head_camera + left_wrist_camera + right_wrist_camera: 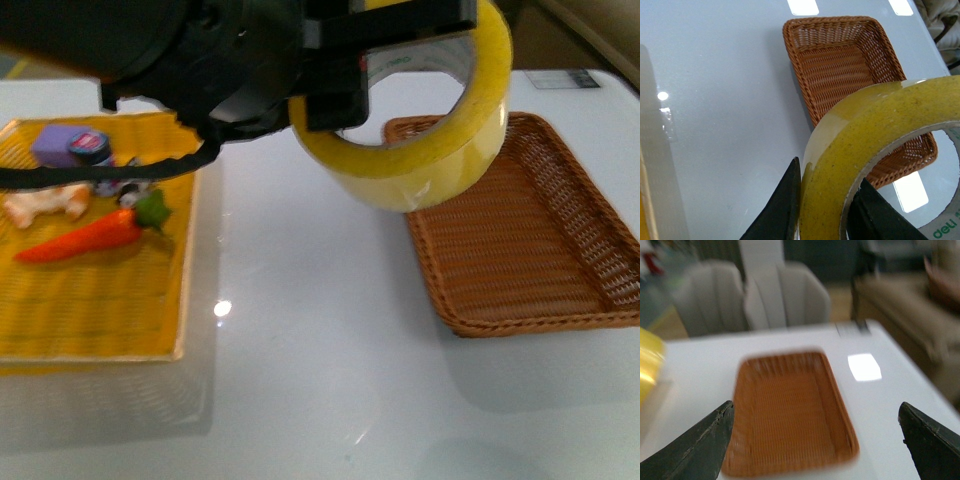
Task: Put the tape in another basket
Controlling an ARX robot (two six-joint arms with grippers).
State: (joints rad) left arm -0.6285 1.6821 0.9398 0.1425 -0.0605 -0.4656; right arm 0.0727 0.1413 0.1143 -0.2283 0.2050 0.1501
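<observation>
**Tape in transit, handover to the right gripper likely next**

Front view: The left gripper (345, 70) is clamped on the tape (430, 160) and holds the roll in the air, clear of the white table (320, 360). The roll hangs between the yellow woven tray (100, 310) and the brown wicker basket (530, 250), overlapping the basket's left rim in the picture. A toy carrot (85, 238) and other small items lie in the tray. The basket is empty.

Left wrist view: Two black fingers (782, 210) pinch the wall of the tape (865, 130), one outside and one inside the core. The basket (840, 65) lies ahead and below.

Right wrist view: The picture is blurred. The right gripper (815, 440) is spread wide with nothing in it, facing the basket (790, 405). A yellow blur at the edge is probably the roll.

Assessment: The carry step is in hand. The next move is likely a handover: the left gripper keeps the roll about where it is while the open right gripper comes in towards it.
</observation>
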